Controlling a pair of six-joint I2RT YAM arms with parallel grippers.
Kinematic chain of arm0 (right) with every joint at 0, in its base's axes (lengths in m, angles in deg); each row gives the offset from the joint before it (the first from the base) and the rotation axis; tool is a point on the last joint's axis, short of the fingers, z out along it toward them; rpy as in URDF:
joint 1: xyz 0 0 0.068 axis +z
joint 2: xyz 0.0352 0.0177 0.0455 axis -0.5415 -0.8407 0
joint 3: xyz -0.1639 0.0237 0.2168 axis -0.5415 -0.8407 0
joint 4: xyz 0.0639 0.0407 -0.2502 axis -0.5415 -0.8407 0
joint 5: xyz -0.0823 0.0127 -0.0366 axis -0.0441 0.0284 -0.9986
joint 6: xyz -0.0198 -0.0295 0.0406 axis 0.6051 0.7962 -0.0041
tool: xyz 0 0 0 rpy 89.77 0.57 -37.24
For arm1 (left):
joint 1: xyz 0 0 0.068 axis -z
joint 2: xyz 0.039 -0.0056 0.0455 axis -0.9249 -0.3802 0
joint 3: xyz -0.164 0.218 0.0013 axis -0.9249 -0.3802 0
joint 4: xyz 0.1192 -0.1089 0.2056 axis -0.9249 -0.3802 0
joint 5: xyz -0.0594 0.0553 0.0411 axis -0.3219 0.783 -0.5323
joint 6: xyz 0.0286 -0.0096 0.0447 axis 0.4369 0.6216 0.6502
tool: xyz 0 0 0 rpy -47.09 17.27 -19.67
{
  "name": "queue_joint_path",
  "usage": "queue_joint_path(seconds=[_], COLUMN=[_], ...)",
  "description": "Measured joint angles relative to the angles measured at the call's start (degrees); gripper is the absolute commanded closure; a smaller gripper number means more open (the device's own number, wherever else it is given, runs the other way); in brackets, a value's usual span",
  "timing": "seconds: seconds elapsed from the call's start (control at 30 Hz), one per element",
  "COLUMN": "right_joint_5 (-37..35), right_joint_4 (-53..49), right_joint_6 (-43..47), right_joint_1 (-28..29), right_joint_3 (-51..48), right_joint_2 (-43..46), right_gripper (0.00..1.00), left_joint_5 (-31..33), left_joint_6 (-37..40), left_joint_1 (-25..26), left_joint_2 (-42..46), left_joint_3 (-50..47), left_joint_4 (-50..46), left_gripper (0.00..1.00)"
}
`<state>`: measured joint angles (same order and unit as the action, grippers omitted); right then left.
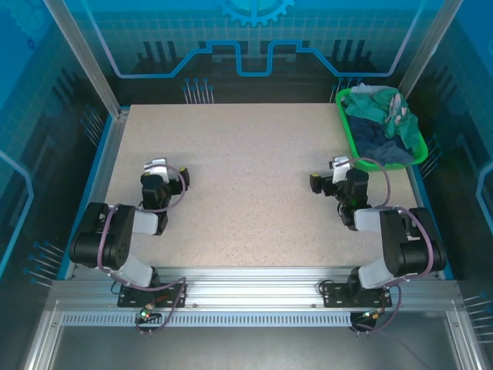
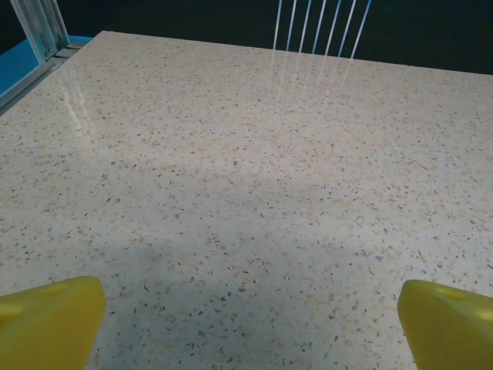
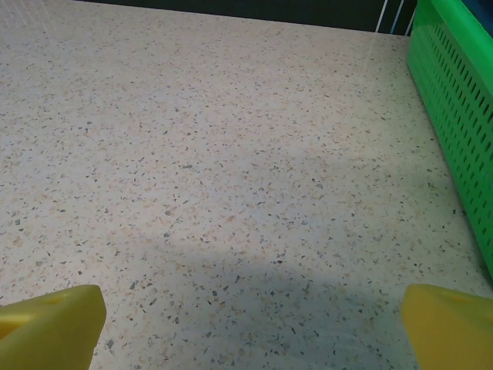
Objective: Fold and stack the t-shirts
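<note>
— Speckled beige table inside blue glass walls. What stands on it?

— A green plastic basket with slotted sides, set at one back corner of the tabletop.

— And the t-shirts?

— All of them are in the basket, heaped and crumpled, none folded. A teal-green shirt lies at the basket's back end. Green cloth with a pale greyish patch is bunched beside it against the basket's outer wall. A navy shirt fills the front end, the end nearest the arms.

— Where is the right gripper?

— Near the basket's front corner, apart from it, over the tabletop. Its jaws stand wide. In its wrist view one of the yellow fingers sits at each lower corner, with speckled surface between them. The basket's green wall runs along the edge of that view, close by. It holds nothing.

— And the left gripper?

— Well apart from the basket, across the table from it, and about as far forward from the arm bases as the right one. Its jaws are spread just as wide, and its wrist view shows tabletop between the two yellow tips. It grips nothing either.

— Is any shirt touching a gripper?

— No. The cloth is all within the basket's rim, and both grippers are outside it.
</note>
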<state>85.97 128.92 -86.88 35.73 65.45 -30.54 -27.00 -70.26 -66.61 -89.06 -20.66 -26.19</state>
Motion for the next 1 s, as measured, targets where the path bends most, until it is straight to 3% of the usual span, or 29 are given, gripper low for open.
queue_joint_path(seconds=[0.7,0.83,1.0], right_joint_5=[-0.13,-3.43,-11.41], right_joint_4=[0.0,-6.54,-18.23], right_joint_6=[0.0,-0.07,0.9], right_joint_1=[0.0,0.48,5.55], right_joint_3=[0.0,2.49,9.7], right_joint_2=[0.0,1.33,13.05], right_gripper=[0.0,0.0,0.0], left_joint_5=[0.0,1.11,9.25], left_joint_6=[0.0,0.0,3.54], left_joint_1=[0.0,0.07,8.31], left_joint_2=[0.0,0.92,15.02], left_joint_3=[0.0,-0.5,-1.16], left_joint_4=[0.0,0.04,-7.82], left_gripper=[0.01,0.01,0.01])
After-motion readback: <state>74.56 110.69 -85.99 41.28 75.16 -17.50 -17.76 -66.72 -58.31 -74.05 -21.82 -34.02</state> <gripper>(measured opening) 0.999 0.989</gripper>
